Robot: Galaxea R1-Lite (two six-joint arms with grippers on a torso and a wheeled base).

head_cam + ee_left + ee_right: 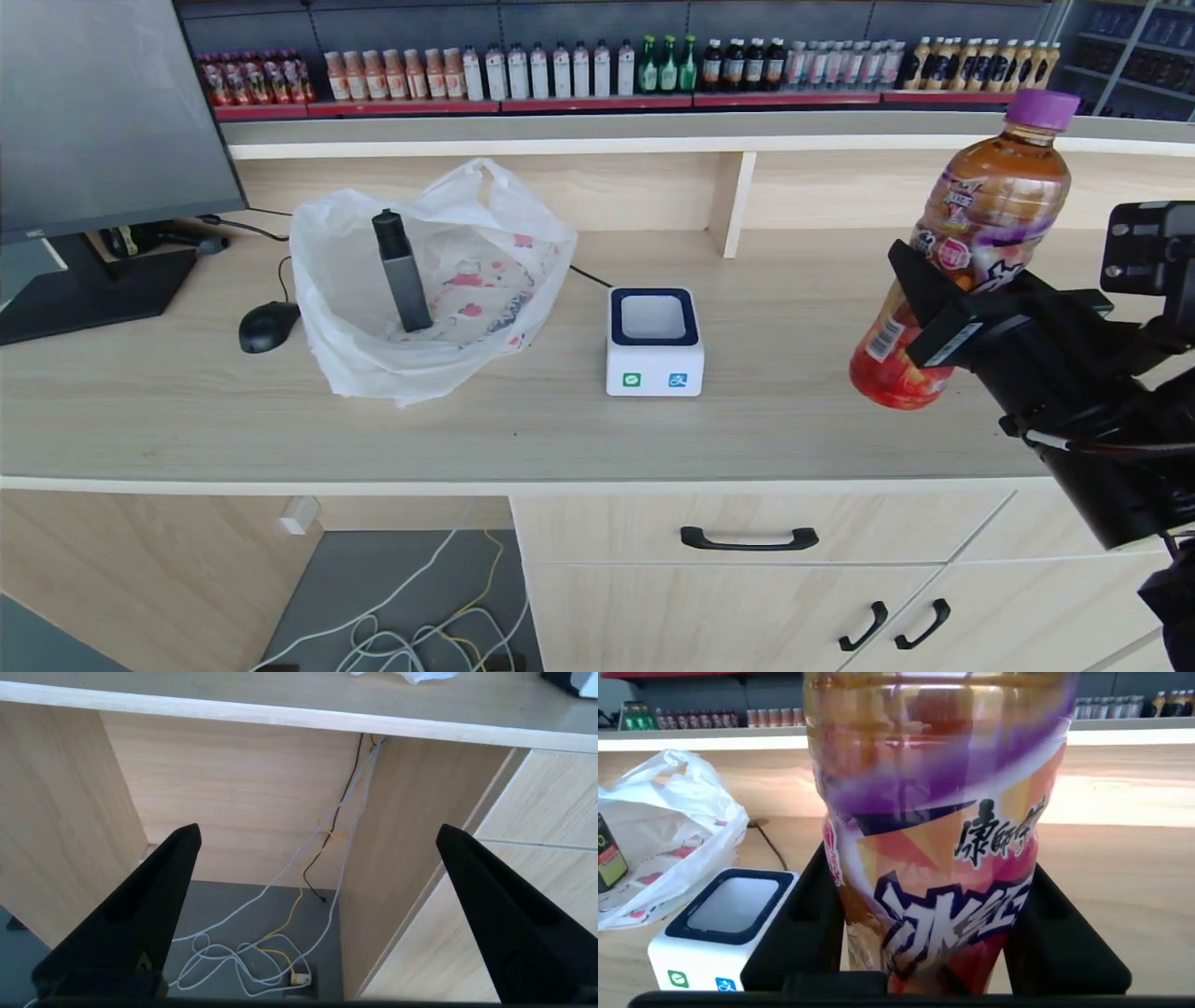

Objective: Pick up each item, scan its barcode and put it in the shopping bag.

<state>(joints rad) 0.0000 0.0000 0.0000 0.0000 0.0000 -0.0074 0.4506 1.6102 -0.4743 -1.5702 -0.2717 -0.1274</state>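
Note:
My right gripper (943, 308) is shut on a tea bottle (971, 233) with a purple cap, held tilted above the right part of the counter. The bottle (943, 849) stands close in the right wrist view, between the black fingers (799, 924). A white barcode scanner (653, 341) sits mid-counter, left of the bottle; the scanner (724, 929) lies beside the bottle. The white shopping bag (420, 280) stands open further left with a dark grey item (401, 271) upright inside. My left gripper (313, 905) hangs open below the counter edge, over cables on the floor.
A monitor (103, 121) on its stand and a black mouse (268, 325) occupy the counter's left end. A vertical divider (733, 201) rises behind the scanner. Drawers with black handles (747, 539) sit below. Bottles line the far shelves (597, 70).

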